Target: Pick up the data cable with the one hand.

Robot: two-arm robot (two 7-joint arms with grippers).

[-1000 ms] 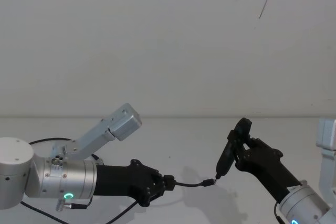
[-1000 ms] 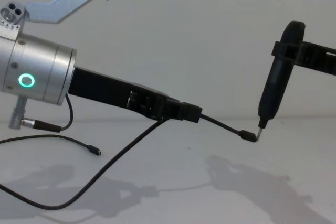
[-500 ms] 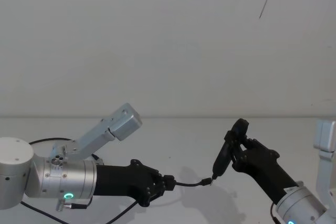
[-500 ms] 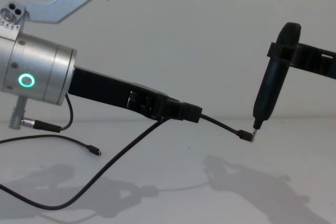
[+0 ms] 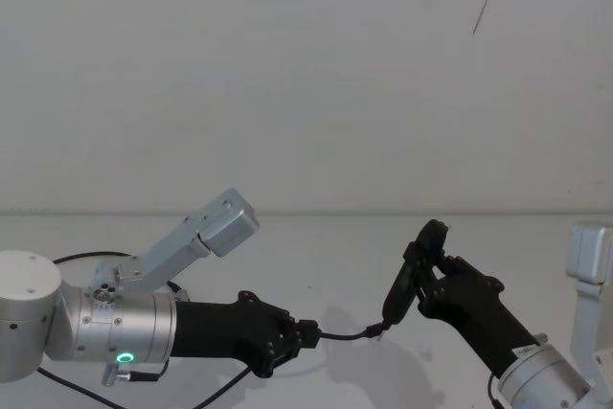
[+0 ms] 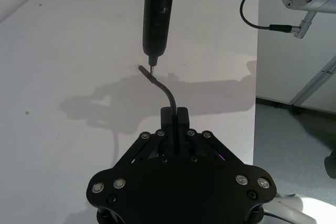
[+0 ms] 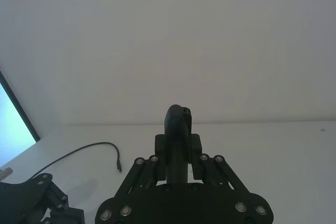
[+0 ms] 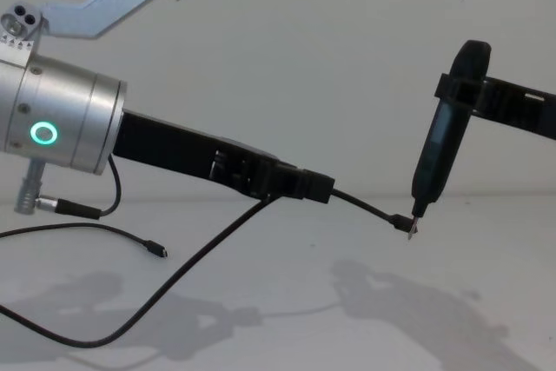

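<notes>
Reaching forward from the near left, the left gripper (image 8: 304, 187) is seen closed on the data cable (image 8: 187, 273), its narrow fingers pinched together around the cord a short way behind one plug. That plug end (image 8: 401, 223) is held clear of the white table (image 8: 287, 336), jutting past the fingertips in a gentle curve. Behind the grip, the cord is let down in a slack loop that trails across the table toward the near left, while the other small plug (image 8: 156, 250) lies flat on the surface farther back, beyond the left arm.

In the left wrist view, the cord is shown clamped between the closed fingers of the left gripper (image 6: 174, 116), bending away to its free tip.

Farther off to the right, the right gripper (image 5: 433, 283) is clamped on an upright black tool (image 8: 443, 136), whose thin pointed tip is brought down at the raised plug; whether they touch cannot be told.

The cable is judged to be light, soft and floppy, so it will sag and swing wherever it is unsupported. A pinch close behind the plug, as made here, is judged the soundest hold, since only the short free length stays fairly steady. A smooth thin jacket could slip through the fingers if pulled along its length.
</notes>
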